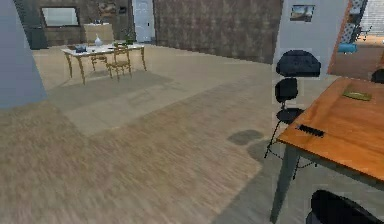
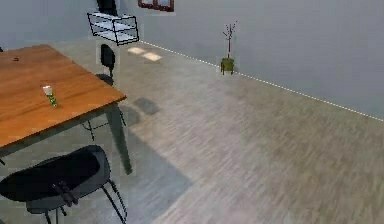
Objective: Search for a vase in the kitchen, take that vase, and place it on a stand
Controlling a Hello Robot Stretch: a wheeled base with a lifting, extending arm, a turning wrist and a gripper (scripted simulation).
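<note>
A small pale upright thing (image 2: 49, 95), too small to name, stands on the orange wooden table (image 2: 30, 110) at the arm side view's left. The same table (image 1: 345, 125) fills the forward view's right, with a flat green thing (image 1: 357, 95) and a flat dark thing (image 1: 311, 131) on it. A black wire-frame rack (image 2: 110, 25) stands by the far wall in the arm side view.
Black chairs (image 1: 290, 90) (image 2: 60, 180) (image 2: 107, 58) ring the wooden table. Far off in the forward view's left stands a pale table (image 1: 100, 50) with wooden chairs (image 1: 119, 62), near a white door (image 1: 143, 20). A potted plant (image 2: 228, 60) sits by the grey wall. Open wood floor lies between.
</note>
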